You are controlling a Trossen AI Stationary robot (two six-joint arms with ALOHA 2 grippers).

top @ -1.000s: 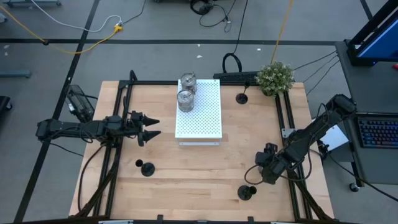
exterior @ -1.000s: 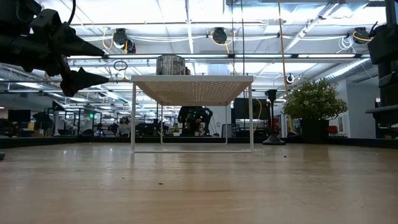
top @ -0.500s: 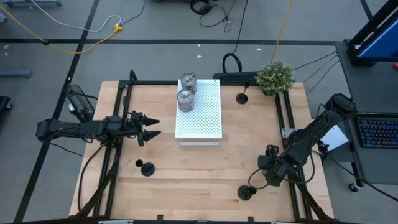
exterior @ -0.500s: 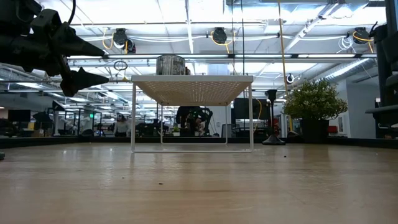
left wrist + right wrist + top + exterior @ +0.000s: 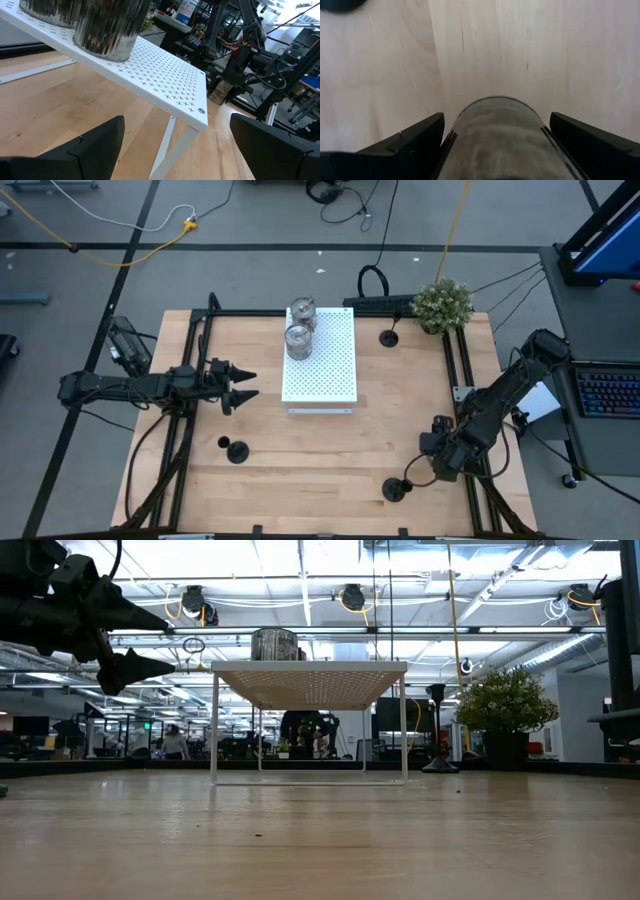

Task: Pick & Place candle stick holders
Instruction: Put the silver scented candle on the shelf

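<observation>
Two silver holders (image 5: 298,340) (image 5: 303,312) stand on the far left of the white perforated board (image 5: 330,375); they also show in the left wrist view (image 5: 107,25). Three black holders stand on the table on their round bases: near left (image 5: 236,450), far right (image 5: 390,337) and near right (image 5: 396,489). My right gripper (image 5: 436,452) is just right of the near-right black holder and is open around the third silver holder (image 5: 492,137). My left gripper (image 5: 250,383) hovers open and empty left of the board, above the table (image 5: 165,640). My right gripper is open, with the silver holder between the two fingers (image 5: 415,142). The holder lies along the fingers, its rim end (image 5: 492,100) pointing away from the wrist over the table top. The gripper slants down from the table's right.
The white board stands on thin legs (image 5: 214,725) at the table's far middle. A green plant (image 5: 443,302) sits at the far right corner. Black rails (image 5: 460,370) run along the left and right edges. Bare wood (image 5: 320,460) lies between the two near black holders.
My right gripper has drawn back toward the table's right and near edges, open, a short way from the near-right black holder.
</observation>
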